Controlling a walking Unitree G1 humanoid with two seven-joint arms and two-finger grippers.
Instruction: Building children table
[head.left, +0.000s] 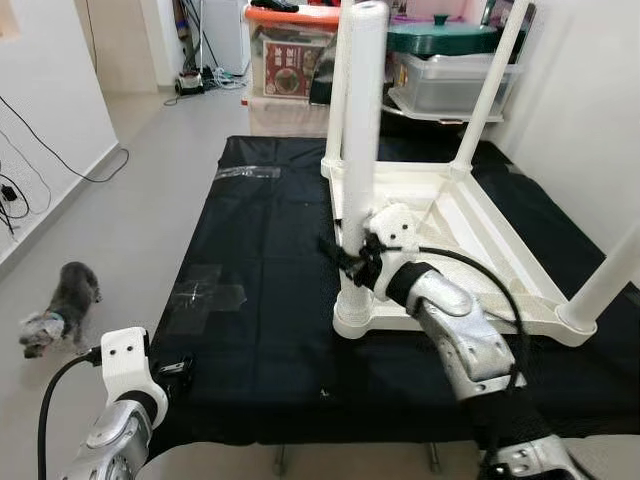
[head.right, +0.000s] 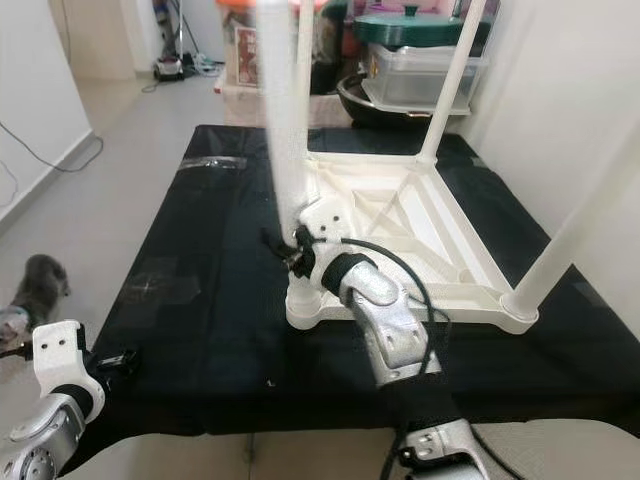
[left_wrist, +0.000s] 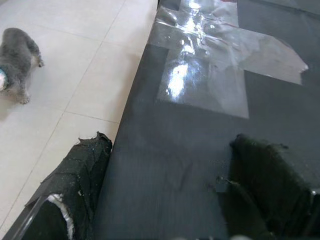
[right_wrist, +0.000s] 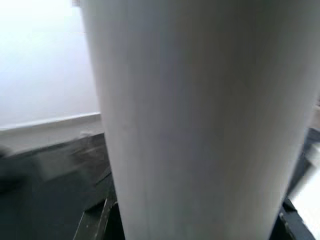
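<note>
Several things are seen around the work: a small grey dog (head.left: 58, 308) on the tiled floor (head.left: 120, 210) to the robot's left, stacked storage boxes (head.left: 300, 60) and a green-lidded pot (head.left: 442, 36) beyond the far edge, and patches of clear tape (head.left: 205, 295) stuck to the black cloth (head.left: 260, 300) on which the work is laid. The white children's table (head.left: 460, 240) is placed upside down on the cloth, to the right of the middle, with its top flat against the cloth and its legs pointing straight up. The nearest leg (head.left: 362, 150) is stood upright in the near left corner socket, its long axis vertical. The right gripper (head.left: 352, 257) is closed around the lower part of this leg, whose white surface is seen close up in the right wrist view. The left gripper (left_wrist: 170, 200) is held low over the near left edge of the cloth, its fingers (left_wrist: 75, 185) spread wide with nothing between them.
</note>
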